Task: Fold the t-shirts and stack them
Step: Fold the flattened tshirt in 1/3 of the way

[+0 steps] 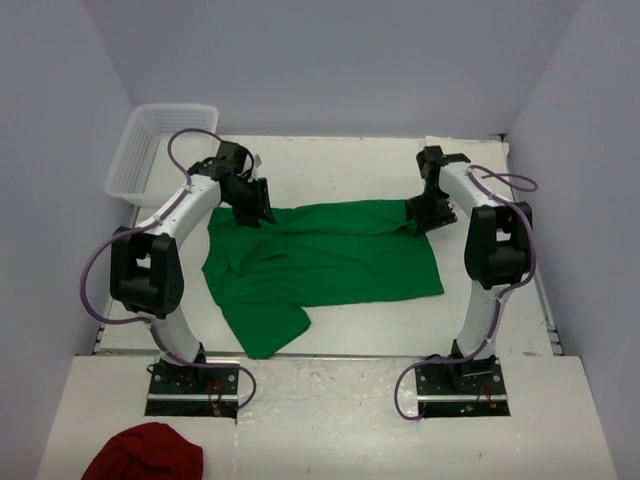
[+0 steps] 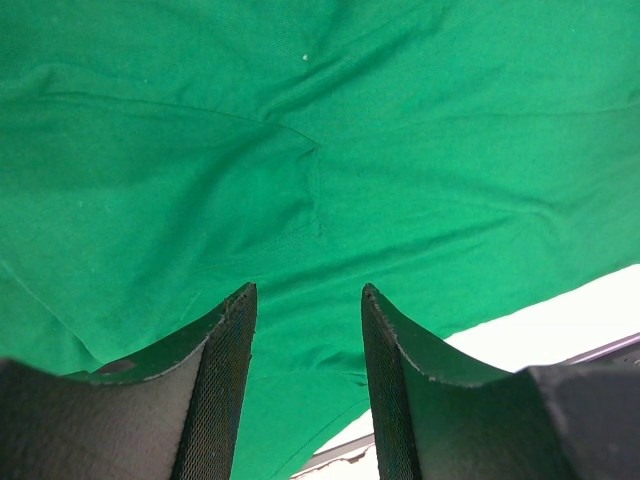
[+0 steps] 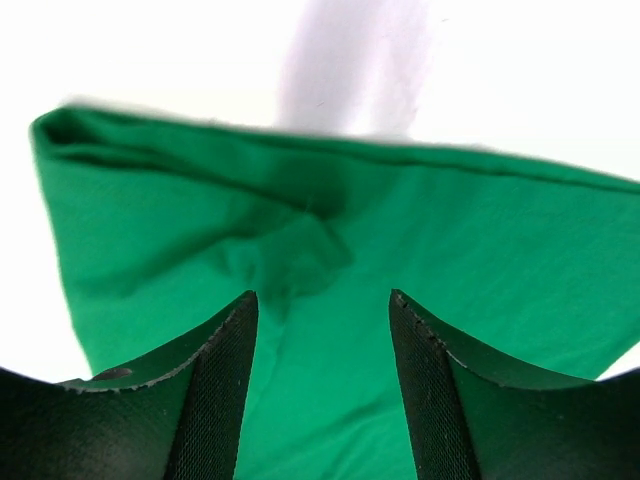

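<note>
A dark red cloth (image 1: 145,452) lies bunched at the near left corner of the board that carries the arm bases, in front of the left base. Beyond it, on the white table (image 1: 330,160), the green t-shirt (image 1: 330,260) is spread roughly flat across the middle, creased, with one sleeve reaching toward the near edge left of centre. The left gripper (image 1: 255,205) is well above the shirt's far left corner and the right gripper (image 1: 428,215) at its far right corner. From above I cannot tell whether the right one touches the cloth. A white mesh basket (image 1: 120,170) sits at the table's far left corner.

In the left wrist view the left gripper (image 2: 308,290) has its two dark fingers (image 2: 225,370) part-way apart with nothing pinched between them. The green shirt (image 2: 300,150) fills almost the whole view below, with a seam and folds running through it, and a strip of table (image 2: 560,320) shows at the lower right.

In the right wrist view the right gripper (image 3: 322,295) likewise stands with its fingers (image 3: 425,390) moderately apart and clamping nothing. They point at the shirt (image 3: 400,260), whose hemmed edge and rounded corner lie against bare table (image 3: 150,50).
</note>
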You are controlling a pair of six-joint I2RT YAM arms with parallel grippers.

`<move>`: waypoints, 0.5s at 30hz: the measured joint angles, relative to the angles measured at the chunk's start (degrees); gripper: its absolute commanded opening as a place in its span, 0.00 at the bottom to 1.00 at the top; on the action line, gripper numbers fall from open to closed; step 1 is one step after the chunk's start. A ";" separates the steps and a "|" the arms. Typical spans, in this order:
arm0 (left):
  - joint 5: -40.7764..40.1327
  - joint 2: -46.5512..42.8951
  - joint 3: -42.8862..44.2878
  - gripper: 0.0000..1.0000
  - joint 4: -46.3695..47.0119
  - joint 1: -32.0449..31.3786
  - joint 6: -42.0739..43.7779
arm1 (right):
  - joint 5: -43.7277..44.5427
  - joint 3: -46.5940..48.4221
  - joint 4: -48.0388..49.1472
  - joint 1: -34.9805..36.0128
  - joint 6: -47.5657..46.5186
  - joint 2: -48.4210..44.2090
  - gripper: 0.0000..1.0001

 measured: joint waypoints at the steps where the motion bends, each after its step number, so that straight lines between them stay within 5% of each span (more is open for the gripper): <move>1: 0.11 0.00 0.00 0.48 0.00 0.00 0.00 | 0.42 0.11 -0.57 -0.04 0.07 0.42 0.56; 15: 2.01 0.02 0.00 0.48 0.00 0.00 -0.02 | 2.38 6.71 -5.03 -0.17 0.15 6.03 0.37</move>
